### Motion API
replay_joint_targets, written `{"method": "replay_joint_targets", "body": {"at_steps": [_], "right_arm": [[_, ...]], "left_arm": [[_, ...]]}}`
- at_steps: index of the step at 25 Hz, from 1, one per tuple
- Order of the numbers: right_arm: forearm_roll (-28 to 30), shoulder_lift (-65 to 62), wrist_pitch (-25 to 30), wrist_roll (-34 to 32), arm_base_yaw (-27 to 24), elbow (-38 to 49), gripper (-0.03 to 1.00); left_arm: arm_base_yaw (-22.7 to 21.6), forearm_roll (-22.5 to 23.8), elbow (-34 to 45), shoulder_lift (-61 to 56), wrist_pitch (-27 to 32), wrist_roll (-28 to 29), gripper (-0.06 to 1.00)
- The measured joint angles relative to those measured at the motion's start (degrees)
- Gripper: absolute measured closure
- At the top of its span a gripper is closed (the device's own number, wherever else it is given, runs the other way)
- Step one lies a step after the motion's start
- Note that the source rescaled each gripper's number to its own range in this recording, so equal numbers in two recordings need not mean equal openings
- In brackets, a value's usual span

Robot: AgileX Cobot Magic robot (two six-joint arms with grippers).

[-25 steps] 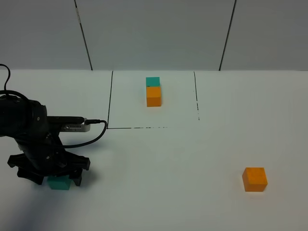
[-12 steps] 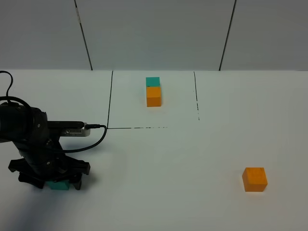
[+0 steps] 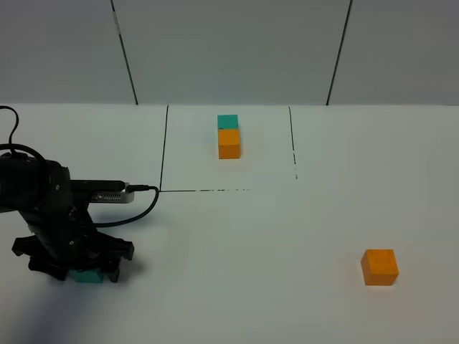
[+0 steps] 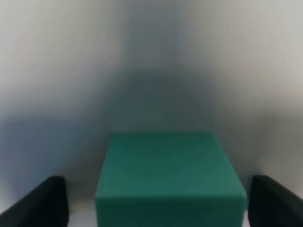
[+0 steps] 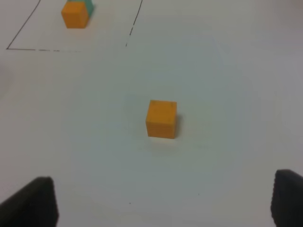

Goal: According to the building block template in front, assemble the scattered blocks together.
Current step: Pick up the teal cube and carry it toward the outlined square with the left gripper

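Straddling the teal cube (image 4: 168, 165), the left tool (image 4: 158, 203) gapes wide; the right tool (image 5: 161, 198), wider still, faces the orange cube (image 5: 161, 118).

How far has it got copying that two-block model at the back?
Nothing is joined yet. In hand: the left pincer straddles the matte teal cube, jaws open with gaps either side. Left: grip it, fetch the matte orange cube before the open right pincer, and join both like the framed teal-and-orange template.
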State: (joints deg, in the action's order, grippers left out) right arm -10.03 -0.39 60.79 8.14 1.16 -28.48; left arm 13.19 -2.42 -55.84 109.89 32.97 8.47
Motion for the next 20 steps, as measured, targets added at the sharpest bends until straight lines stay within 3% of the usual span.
{"method": "replay_joint_targets", "body": {"at_steps": [7,12,20], "right_arm": [[0.0,0.0,0.0,0.0,0.0,0.0,0.17],[0.0,0.0,0.0,0.0,0.0,0.0,0.17],[0.0,0.0,0.0,0.0,0.0,0.0,0.17]], "left_arm": [[0.0,0.0,0.0,0.0,-1.3,0.0,0.64],[0.0,0.0,0.0,0.0,-2.6,0.0,0.93],[0.0,0.0,0.0,0.0,-3.2,0.1,0.94]]}}
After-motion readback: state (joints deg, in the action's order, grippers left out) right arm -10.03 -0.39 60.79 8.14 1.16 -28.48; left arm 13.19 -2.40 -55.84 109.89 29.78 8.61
